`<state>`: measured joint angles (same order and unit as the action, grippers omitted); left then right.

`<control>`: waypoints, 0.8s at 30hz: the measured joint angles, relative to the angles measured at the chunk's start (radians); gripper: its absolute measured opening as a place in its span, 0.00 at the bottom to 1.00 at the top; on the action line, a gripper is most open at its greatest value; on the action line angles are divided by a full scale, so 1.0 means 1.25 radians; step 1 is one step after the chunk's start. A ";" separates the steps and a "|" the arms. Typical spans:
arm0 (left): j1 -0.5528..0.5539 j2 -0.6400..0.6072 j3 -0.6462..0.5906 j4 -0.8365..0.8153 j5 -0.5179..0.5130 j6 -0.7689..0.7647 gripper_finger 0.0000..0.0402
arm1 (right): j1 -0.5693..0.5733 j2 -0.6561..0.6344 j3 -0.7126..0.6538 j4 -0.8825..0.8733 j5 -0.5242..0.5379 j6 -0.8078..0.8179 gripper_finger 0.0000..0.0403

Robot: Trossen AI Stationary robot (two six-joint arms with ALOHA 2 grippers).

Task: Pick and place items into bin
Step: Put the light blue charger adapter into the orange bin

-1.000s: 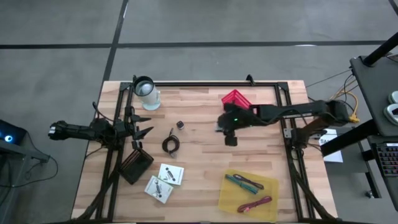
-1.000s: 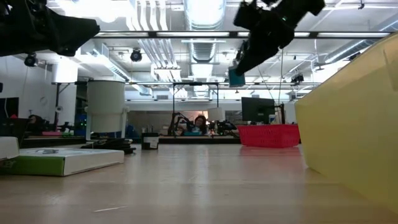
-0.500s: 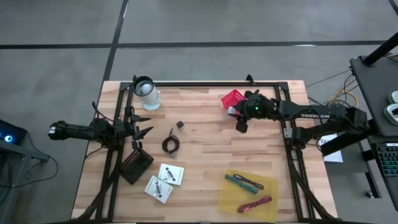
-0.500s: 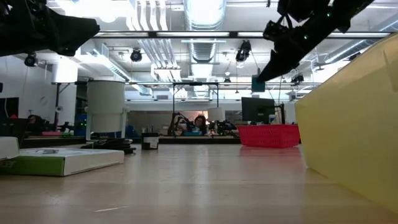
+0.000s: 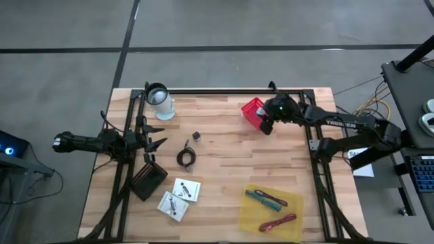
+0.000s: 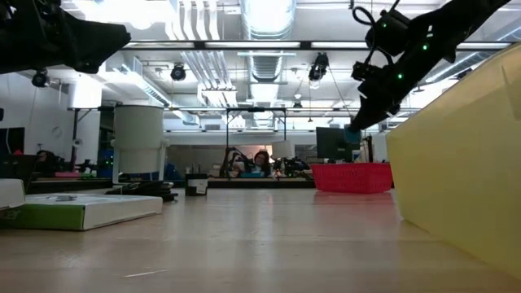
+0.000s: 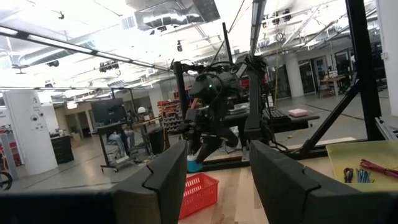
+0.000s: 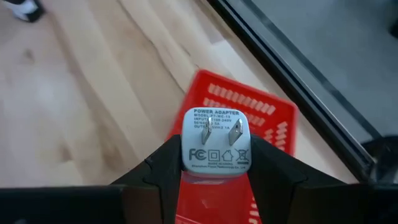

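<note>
Right gripper (image 8: 214, 171) is clamped on a white power adapter (image 8: 214, 148), prongs facing the wrist camera, held by its two flat sides. In the high view the right gripper (image 5: 266, 124) hangs at the red bin (image 5: 253, 108) near the table's far edge; the right wrist view puts the adapter directly over the bin's mesh floor. My read: it's a small rigid plastic block, light, smooth-sided, so somewhat slippery, but the flat parallel faces are the right place to pinch and it sits square between the fingers. Not fragile, a short drop into the basket should be fine; the bin looks light too, so it could skid if bumped. Left gripper (image 5: 154, 144) is parked at the left edge of the table, fingers spread, nothing in them. What's still out, from above: black cable coil (image 5: 186, 158) mid-table is floppy, best grabbed across the bundled loop, not a loose end. Two white boxes (image 5: 186, 189) lie flat on the wood, low and stiff, thick enough to grip by their sides. The teal and maroon cable bundles lie in a yellow bin (image 5: 247, 215) at the near right; they're flexible and won't roll, so pinch mid-length across the bundle. A small black piece (image 5: 196, 136) sits just beyond the coil, too small to judge.
</note>
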<state>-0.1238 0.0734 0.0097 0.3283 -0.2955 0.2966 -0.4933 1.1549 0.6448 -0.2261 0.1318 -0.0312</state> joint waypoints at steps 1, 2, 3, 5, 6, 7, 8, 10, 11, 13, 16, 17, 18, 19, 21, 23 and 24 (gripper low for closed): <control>0.000 0.000 0.000 0.000 0.000 0.000 0.40 | -0.009 0.000 -0.003 0.000 0.000 0.005 0.35; 0.000 0.000 0.000 0.000 0.000 0.000 0.40 | -0.018 0.000 -0.006 0.000 0.000 0.014 0.35; 0.000 0.000 0.000 0.000 0.000 0.000 0.40 | -0.027 0.000 -0.008 0.001 0.000 0.023 0.35; 0.000 0.000 0.000 0.000 0.000 0.000 0.40 | -0.041 0.000 -0.015 -0.001 0.001 0.038 0.35; 0.000 0.000 0.000 0.000 0.000 0.000 0.40 | -0.046 0.000 -0.018 -0.001 0.001 0.044 0.35; 0.000 0.000 0.000 0.000 0.000 0.000 0.40 | -0.051 0.000 -0.021 -0.001 0.000 0.046 0.35; 0.000 0.000 0.000 0.000 0.000 0.000 0.40 | -0.055 0.000 -0.023 0.000 0.000 0.050 0.35; 0.000 0.000 0.000 0.000 0.000 0.000 0.40 | -0.064 0.000 -0.030 0.001 0.000 0.063 0.35; 0.000 0.000 0.000 0.000 0.000 0.000 0.40 | -0.068 0.000 -0.034 0.001 0.000 0.071 0.35; 0.000 0.000 0.000 0.000 0.000 0.000 0.40 | -0.075 0.000 -0.044 0.002 0.001 0.084 0.35; 0.000 0.000 0.000 0.000 0.000 0.000 0.40 | -0.086 0.000 -0.063 0.024 0.000 0.104 0.35; 0.000 0.000 0.000 0.000 0.000 0.000 0.40 | -0.090 0.000 -0.071 0.035 0.000 0.108 0.35; 0.000 0.000 0.000 0.000 0.000 0.000 0.40 | -0.093 0.000 -0.078 0.044 0.001 0.110 0.35; 0.000 0.000 0.000 0.000 0.000 0.000 0.40 | -0.095 0.000 -0.084 0.049 0.001 0.110 0.35; 0.000 0.000 0.000 0.000 0.000 0.000 0.40 | -0.097 0.000 -0.094 0.060 0.001 0.110 0.35; 0.000 0.000 0.000 0.000 0.000 0.000 0.40 | -0.097 0.000 -0.101 0.071 0.001 0.110 0.35; 0.000 0.000 0.000 0.000 0.000 0.000 0.40 | -0.097 0.000 -0.104 0.073 0.001 0.110 0.35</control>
<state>-0.1237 0.0734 0.0097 0.3281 -0.2955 0.2966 -0.6144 1.1553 0.5149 -0.1352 0.1326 0.1062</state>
